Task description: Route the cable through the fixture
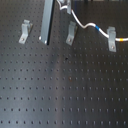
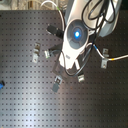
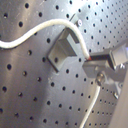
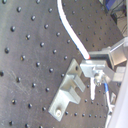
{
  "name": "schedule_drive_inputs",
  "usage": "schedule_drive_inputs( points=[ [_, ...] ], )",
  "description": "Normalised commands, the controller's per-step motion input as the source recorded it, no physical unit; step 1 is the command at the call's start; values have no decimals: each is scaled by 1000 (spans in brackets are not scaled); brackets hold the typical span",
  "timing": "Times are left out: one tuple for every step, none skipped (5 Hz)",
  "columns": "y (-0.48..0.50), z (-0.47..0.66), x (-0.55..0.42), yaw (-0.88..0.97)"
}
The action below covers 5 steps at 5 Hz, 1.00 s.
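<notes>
Nearest the wrist cameras: your jaws are clenched on the cable (image 4: 75, 34). In the second wrist view the white cord runs straight into a fingertip (image 4: 96, 64), and the first wrist view shows the same, cord ending at the fingertip (image 3: 100, 58).

Just beside the grip sits a grey clip bracket (image 3: 62, 49). The cable arcs over its top edge. You cannot tell from these frames whether it sits in the slot or only rides past it.

Risks, as I judge them:
- Cord is thin and the grip is at the fingertip ends. Pull sideways with tension and it may slip out.
- If the cable is only lying on the bracket edge, any lift pops it off and this clip gets skipped.
- Fingertip is close to the bracket. Descend off-line and you hit the clip instead of seating the cord.

Further out, in the first exterior view, the cable (image 1: 89, 26) drops from the top edge, passes the middle fixture (image 1: 71, 33) and runs to the first exterior view's right, blue mark then yellow band, reaching the right fixture (image 1: 112, 39). The left fixture (image 1: 24, 32) has no cable near it, so I'd call the routing incomplete. Drag toward it too hard and you could yank the cord out of the right clip.

The grey bar (image 1: 46, 21) stands between the left and middle fixtures; the cord could snag on it.

The second exterior view is mostly arm (image 2: 75, 35) over the desk (image 2: 100, 105), so the grip is hidden there.
</notes>
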Motion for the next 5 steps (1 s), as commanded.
schedule_drive_inputs(
  points=[
    [89, 389, -122, -531],
    [88, 2, 39, 0],
    [389, 122, -202, 6],
    [-59, 31, -24, 0],
    [37, 259, -81, -43]
  ],
)
